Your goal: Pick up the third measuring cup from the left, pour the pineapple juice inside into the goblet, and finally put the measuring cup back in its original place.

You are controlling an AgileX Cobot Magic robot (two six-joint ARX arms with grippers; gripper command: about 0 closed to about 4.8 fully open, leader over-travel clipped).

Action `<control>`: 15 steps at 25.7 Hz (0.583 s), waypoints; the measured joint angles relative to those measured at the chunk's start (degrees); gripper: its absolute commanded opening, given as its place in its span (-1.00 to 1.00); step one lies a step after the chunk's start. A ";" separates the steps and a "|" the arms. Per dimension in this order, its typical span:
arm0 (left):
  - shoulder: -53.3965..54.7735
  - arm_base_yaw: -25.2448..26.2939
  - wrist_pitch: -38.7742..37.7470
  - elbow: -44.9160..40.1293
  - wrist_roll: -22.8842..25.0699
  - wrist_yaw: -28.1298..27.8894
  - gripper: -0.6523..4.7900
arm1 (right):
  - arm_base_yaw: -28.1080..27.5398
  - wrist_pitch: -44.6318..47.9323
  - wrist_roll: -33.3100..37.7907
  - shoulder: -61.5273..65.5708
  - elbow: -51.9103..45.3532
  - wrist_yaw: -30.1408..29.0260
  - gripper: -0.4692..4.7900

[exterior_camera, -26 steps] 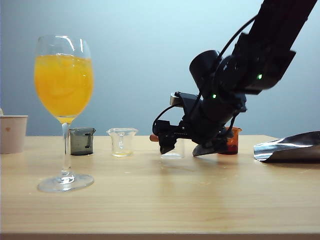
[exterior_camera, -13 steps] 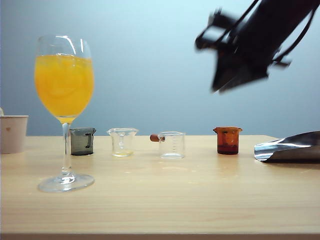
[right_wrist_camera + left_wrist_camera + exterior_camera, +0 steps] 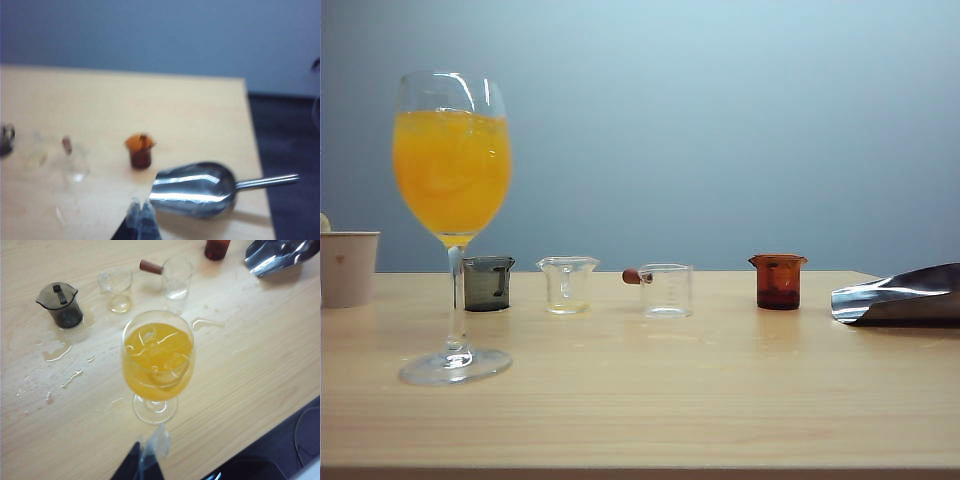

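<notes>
The tall clear stemmed goblet (image 3: 452,225) stands on the pale wood-grain table (image 3: 720,400), its round bowl filled with vivid orange liquid, and serves as the landmark here. To its right, farther back on the table, a row of four small cups runs away from it: first a smoky grey measuring cup (image 3: 486,283) just behind the stem, then a clear cup with a flared lip (image 3: 566,285) holding a thin pale yellow layer at its bottom, then the third measuring cup (image 3: 666,290), a clear straight-sided one with faint graduation lines and a reddish-brown stub handle pointing toward the goblet, standing upright and looking empty, and last an amber-brown cup (image 3: 778,281). Farthest from the goblet lies a shiny metal scoop (image 3: 895,296). On the goblet's other side sits a beige paper cup (image 3: 348,267). Puddles of spilled liquid (image 3: 60,352) glisten on the wood near the grey cup and around the goblet's foot. The left gripper (image 3: 148,462) hovers high above the table; whether its jaws are spread I cannot tell. The right gripper (image 3: 141,220) hangs above the table on the near side of the scoop, well apart from the goblet, jaws pressed together on nothing
</notes>
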 measured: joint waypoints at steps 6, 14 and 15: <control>-9.05 13.75 0.02 0.07 0.00 -0.81 -0.78 | -2.38 -3.04 5.35 -18.16 -10.47 -0.15 -0.83; -18.80 18.60 3.02 -8.79 0.00 -1.38 -0.78 | -2.38 24.61 6.16 -17.73 -35.78 0.11 -0.82; -19.69 18.60 3.06 -10.29 0.00 -1.36 -0.78 | -2.43 26.36 6.14 -17.77 -37.92 0.83 -0.71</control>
